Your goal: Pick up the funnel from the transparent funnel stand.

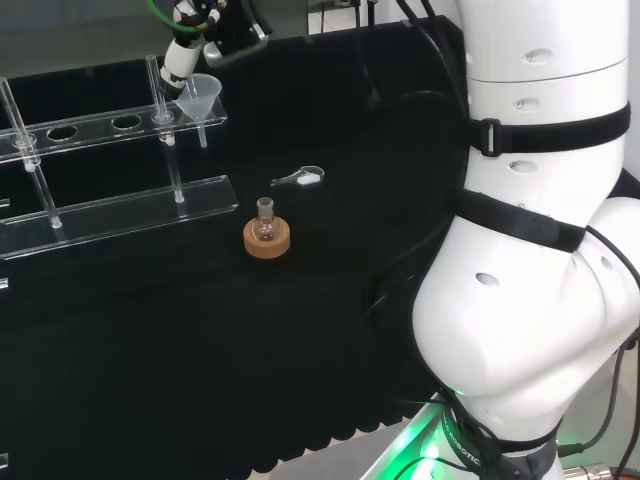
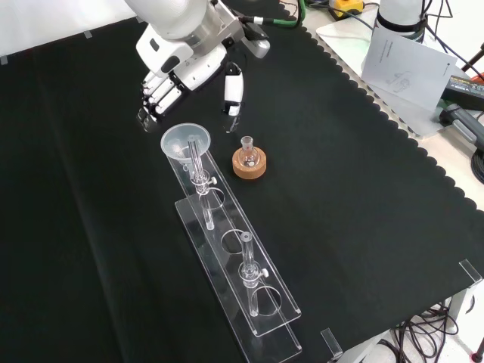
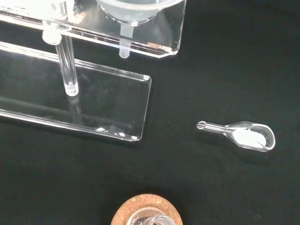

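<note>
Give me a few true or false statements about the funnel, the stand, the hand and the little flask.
1. The funnel sits in the end hole of the transparent stand. True.
2. The hand has lifted the funnel clear of the stand. False: its fingers are near the funnel, which sits in the stand.
3. The small flask stands in a cork ring. True.
4. The clear scoop lies inside the funnel. False: it lies on the cloth.

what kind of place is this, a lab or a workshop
Most likely a chemistry lab bench set up for robot trials: a funnel sits in a clear funnel stand, a small flask rests on a cork ring.
</note>
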